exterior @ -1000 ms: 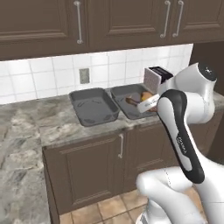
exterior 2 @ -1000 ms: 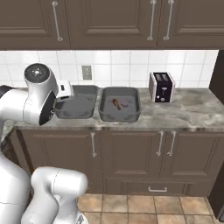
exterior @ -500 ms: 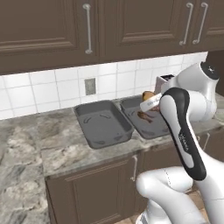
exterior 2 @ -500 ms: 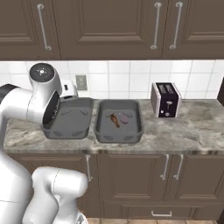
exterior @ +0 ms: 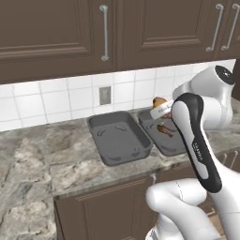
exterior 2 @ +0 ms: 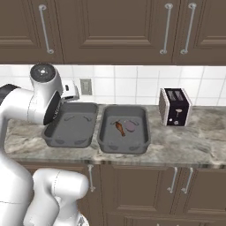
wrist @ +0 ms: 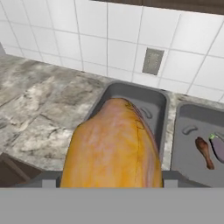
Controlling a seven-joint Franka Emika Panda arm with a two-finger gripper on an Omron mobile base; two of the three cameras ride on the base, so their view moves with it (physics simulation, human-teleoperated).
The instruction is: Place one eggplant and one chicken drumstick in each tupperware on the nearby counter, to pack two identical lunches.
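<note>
My gripper (exterior: 162, 109) is shut on the golden-orange chicken drumstick (wrist: 113, 146), which looms large in the hand view and shows as an orange lump (exterior: 159, 101) in the left base view. It hangs above the left one of the two dark grey tupperwares on the counter (exterior 2: 190, 145). The left tupperware (exterior 2: 73, 126) (wrist: 136, 94) (exterior: 117, 137) holds nothing. In the right tupperware (exterior 2: 134, 140) (wrist: 192, 135) lie a reddish-brown drumstick (exterior 2: 119, 128) (wrist: 204, 151) (exterior: 165, 129) and a pale mauve eggplant (exterior 2: 130, 126) (wrist: 218, 147).
A ribbed silver toaster (exterior 2: 175, 107) stands on the counter right of the tubs. A wall outlet (wrist: 153, 61) sits in the white tiles behind them. Dark upper cabinets (exterior: 103, 33) hang overhead. Bare marbled counter (exterior: 42, 154) stretches to the left.
The whole picture has shifted in both base views, so the camera moved and the tubs now look nearer. The drumstick stays in my gripper.
</note>
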